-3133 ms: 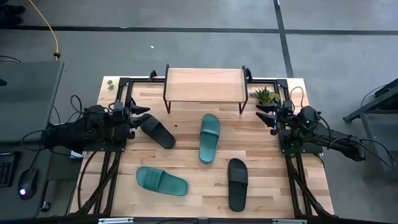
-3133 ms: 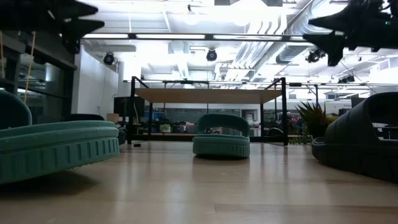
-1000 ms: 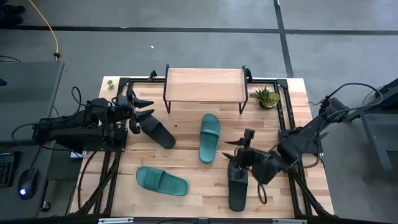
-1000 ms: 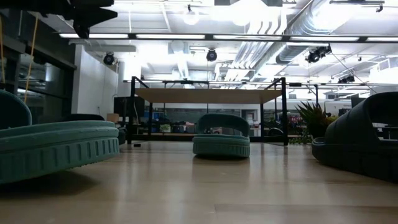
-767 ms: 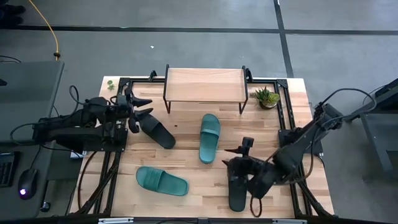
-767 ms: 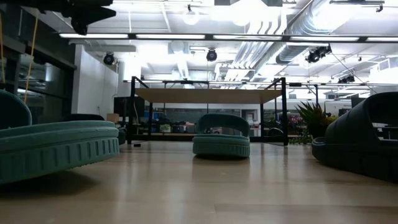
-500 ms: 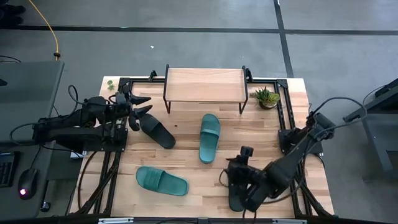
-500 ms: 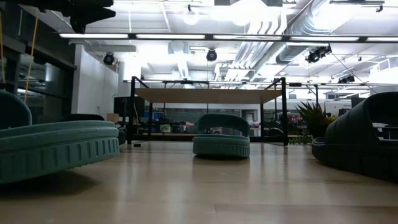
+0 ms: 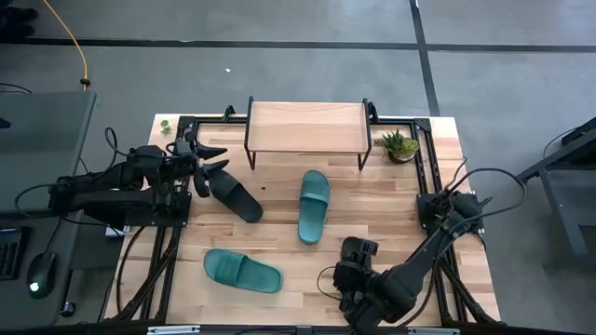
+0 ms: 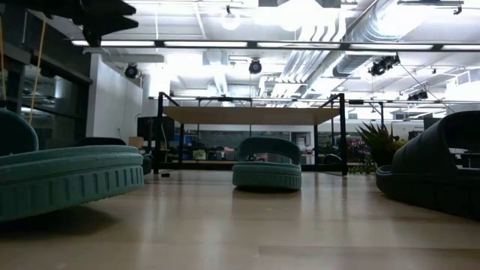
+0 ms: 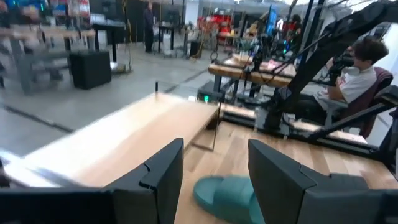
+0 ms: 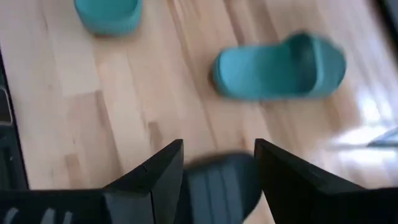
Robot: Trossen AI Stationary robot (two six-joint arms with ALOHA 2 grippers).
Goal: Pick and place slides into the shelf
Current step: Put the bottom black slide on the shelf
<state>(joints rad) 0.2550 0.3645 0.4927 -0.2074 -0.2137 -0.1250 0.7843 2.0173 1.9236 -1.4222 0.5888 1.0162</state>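
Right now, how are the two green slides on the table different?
The teal-green rubber slide nearer the shelf lies lengthwise toward the light wooden shelf; the teal-green rubber slide near the table's front lies sideways across the table, farther from it. Both are the same colour, sole down, untouched by either claw.

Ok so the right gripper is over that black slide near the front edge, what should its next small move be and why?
Probably lower straight down. The right gripper is open, with the black slide showing between its fingers just below, so it looks lined up but not yet around it. Nothing is on the shelf yet, and the left gripper waits by the other black slide.
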